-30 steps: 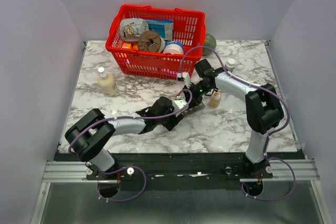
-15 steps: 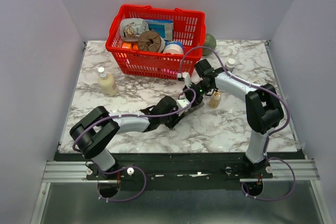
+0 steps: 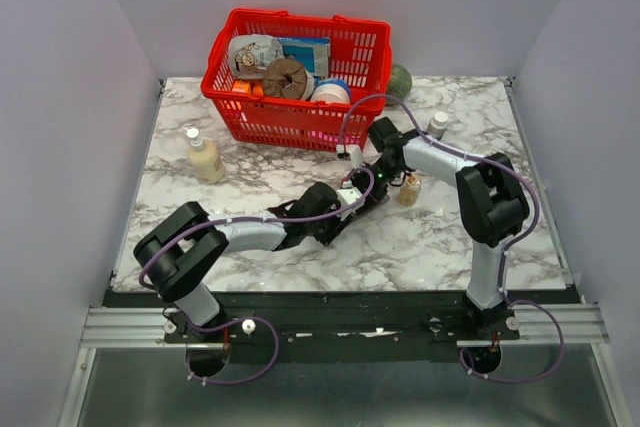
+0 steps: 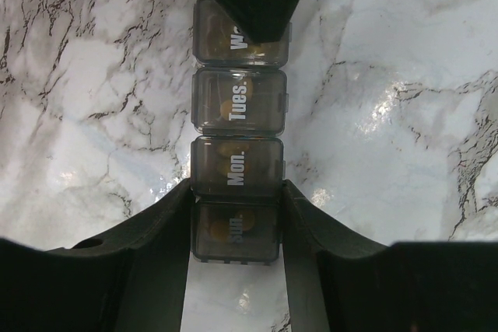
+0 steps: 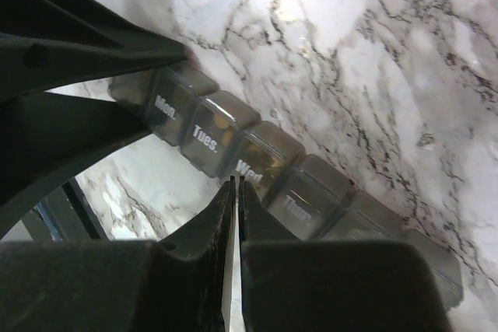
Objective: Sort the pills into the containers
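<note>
The dark grey pill strip (image 4: 237, 106) lies on the marble with its lids up, labelled Sun, Mon, Tues and Wed. It also shows in the right wrist view (image 5: 233, 145). Yellow pills (image 4: 224, 108) show through the Sun, Tues and Wed lids. My left gripper (image 4: 236, 215) is shut on the strip's Sun end, one finger on each side. My right gripper (image 5: 236, 183) is shut and empty, its tips resting at the Wed lid (image 5: 268, 157). In the top view the two grippers (image 3: 350, 202) (image 3: 376, 181) meet over the strip and hide most of it.
A small amber bottle (image 3: 408, 190) stands just right of the grippers. A white-capped bottle (image 3: 437, 124) stands behind it. A red basket (image 3: 290, 117) full of items is at the back. A cream bottle (image 3: 204, 157) stands at the left.
My left gripper has closed on the pill strip. My right arm's elbow has swung slightly left and its gripper has shifted a little.
</note>
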